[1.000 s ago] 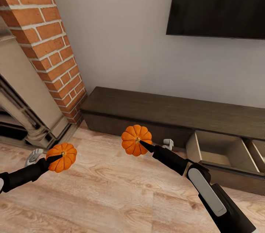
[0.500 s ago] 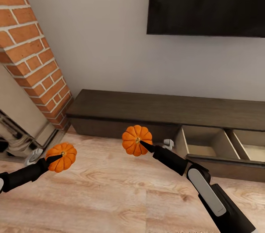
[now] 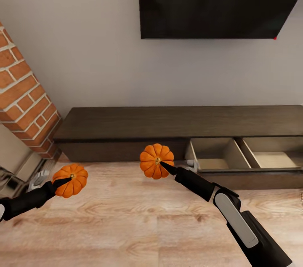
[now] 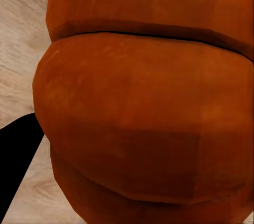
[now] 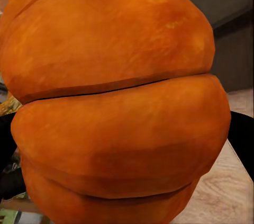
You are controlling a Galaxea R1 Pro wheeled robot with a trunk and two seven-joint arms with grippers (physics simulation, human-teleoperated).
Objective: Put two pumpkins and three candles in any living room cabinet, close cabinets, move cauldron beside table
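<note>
Orange pumpkins (image 3: 70, 180) (image 3: 156, 161) clamped in left gripper (image 3: 63, 181), right gripper (image 3: 163, 166).

Black TV (image 3: 219, 1) up at twelve o'clock on the grey wall (image 3: 80, 48), brick chimney (image 3: 25, 98) at nine, wood floor (image 3: 126, 225) below.

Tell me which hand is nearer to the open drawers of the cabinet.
Right. The right hand holds its pumpkin just beside the open drawers; the left hand holds its pumpkin farther away, near the brick column.
</note>
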